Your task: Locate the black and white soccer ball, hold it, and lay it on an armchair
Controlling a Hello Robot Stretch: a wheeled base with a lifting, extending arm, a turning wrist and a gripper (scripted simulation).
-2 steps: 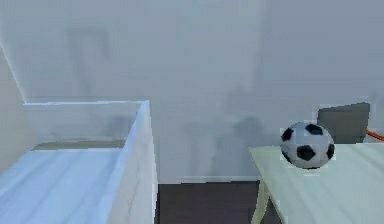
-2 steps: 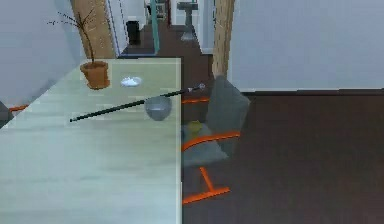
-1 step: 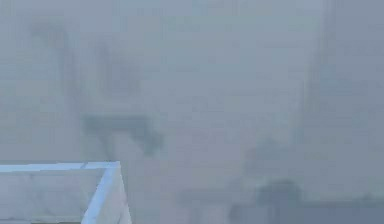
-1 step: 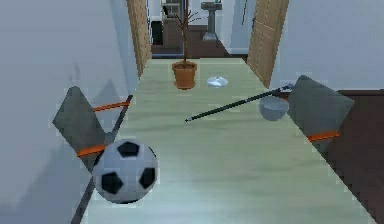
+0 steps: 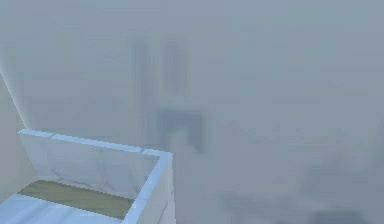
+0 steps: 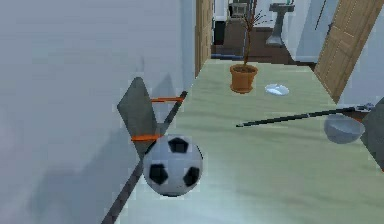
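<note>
The soccer ball (image 6: 173, 165) rests by the table's (image 6: 285, 175) near wall-side corner, probably close enough for a grasp; what the fingers are doing, I cannot tell.

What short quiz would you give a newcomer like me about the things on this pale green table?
1. Fill in: in the arm side view, the soccer ball is by the table's ____ edge.
2. Multiple choice: what stands farther up the table than the ball? A) a potted plant B) a lamp C) a shoe
3. True or false: the grey bowl lies toward the arm side view's right.

Key: 1 left; 2 A; 3 true.
</note>
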